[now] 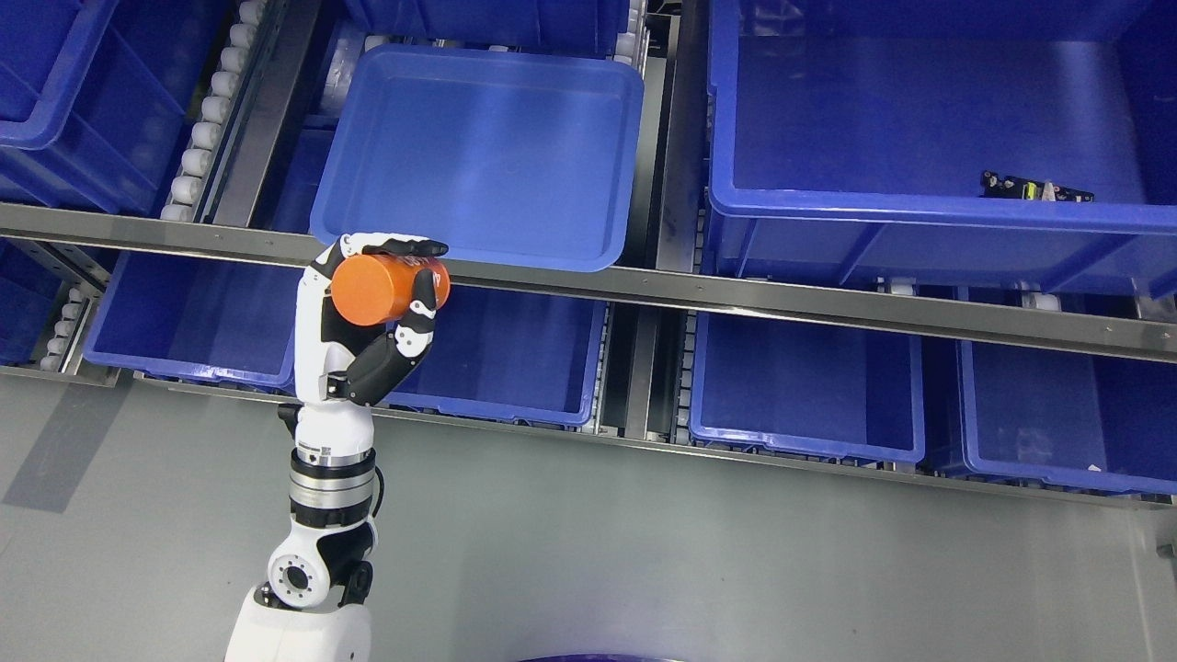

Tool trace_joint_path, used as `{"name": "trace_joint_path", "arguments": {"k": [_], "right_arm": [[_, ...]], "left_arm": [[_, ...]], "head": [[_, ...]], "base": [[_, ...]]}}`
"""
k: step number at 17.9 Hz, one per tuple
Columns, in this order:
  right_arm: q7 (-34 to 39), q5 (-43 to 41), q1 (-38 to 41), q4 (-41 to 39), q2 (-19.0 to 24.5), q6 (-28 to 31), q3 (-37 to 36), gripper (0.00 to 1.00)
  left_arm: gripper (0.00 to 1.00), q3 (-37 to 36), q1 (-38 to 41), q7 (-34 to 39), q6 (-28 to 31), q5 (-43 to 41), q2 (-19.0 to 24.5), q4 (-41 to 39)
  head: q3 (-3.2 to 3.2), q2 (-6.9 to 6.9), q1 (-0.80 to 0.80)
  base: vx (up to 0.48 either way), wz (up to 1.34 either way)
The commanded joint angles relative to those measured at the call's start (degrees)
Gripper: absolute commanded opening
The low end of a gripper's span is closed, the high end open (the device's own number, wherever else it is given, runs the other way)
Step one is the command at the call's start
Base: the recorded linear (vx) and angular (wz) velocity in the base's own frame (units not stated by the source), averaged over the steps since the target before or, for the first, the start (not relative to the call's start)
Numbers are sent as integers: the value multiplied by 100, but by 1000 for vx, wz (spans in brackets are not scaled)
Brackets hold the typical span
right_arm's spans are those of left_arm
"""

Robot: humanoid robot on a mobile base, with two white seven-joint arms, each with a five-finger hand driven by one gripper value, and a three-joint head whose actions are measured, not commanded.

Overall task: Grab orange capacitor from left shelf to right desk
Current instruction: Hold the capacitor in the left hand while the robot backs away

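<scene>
left robot hand [382,299] pinches the capacitor [384,288] at the shelf's [736,294] front edge; grab looks done, next calls for carrying it right.

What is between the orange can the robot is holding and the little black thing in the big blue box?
In the head view, the shallow blue tray and a grey metal upright lie between the orange capacitor and the black part.

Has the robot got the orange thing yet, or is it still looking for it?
It has got it. The left hand is closed around the orange capacitor, holding it up in front of the shelf rail, outside every blue bin. So the grabbing part looks done and the carrying is in hand. Still left: taking it over to the desk on the right, which is not in the picture, and setting it down there.
</scene>
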Motion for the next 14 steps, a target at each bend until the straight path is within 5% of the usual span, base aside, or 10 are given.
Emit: {"name": "trace_joint_path", "arguments": {"k": [1, 14], "right_arm": [[0, 18, 114, -100, -100, -6, -70, 100], [0, 18, 114, -100, -100, 3, -70, 100]], "left_arm": [[2, -1, -4, -3, 1, 0, 100, -16], [2, -10, -30, -3, 63, 9, 100, -8]], "head": [[0, 0, 0], [0, 0, 0]], "base": [[-28, -3], [-89, 3]]}}
